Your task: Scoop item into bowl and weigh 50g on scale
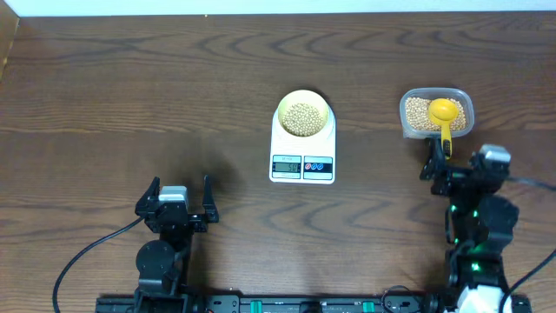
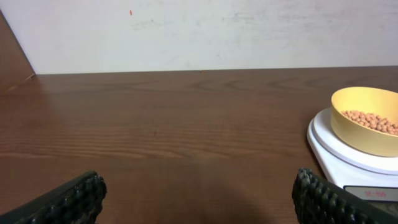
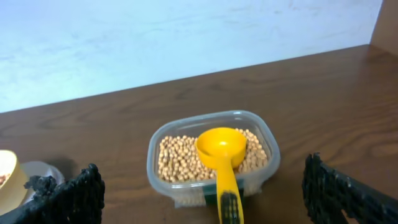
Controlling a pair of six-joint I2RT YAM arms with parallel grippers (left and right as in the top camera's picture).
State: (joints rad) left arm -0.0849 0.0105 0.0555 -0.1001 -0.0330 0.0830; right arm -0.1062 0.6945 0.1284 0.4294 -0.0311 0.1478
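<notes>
The pale-yellow bowl [image 1: 303, 97] sits on the white scale [image 1: 302, 161] at the table's middle, with tan beans [image 1: 302, 117] heaped inside it. More beans [image 3: 177, 158] fill a clear tub [image 1: 436, 130] at the right, and a yellow scoop [image 1: 444, 111] rests in it with its handle over the near rim. My right gripper [image 1: 452, 163] is open just in front of that handle, touching nothing. My left gripper [image 1: 181, 196] is open and empty at the front left. In the left wrist view the bowl [image 2: 360, 134] and scale [image 2: 329, 140] lie ahead to the right.
A wall runs along the table's far edge. In the right wrist view the tub [image 3: 168, 186] and scoop [image 3: 221, 144] lie between my fingers, with the scale [image 3: 37, 171] at the far left. Cables trail from both grippers' wrists.
</notes>
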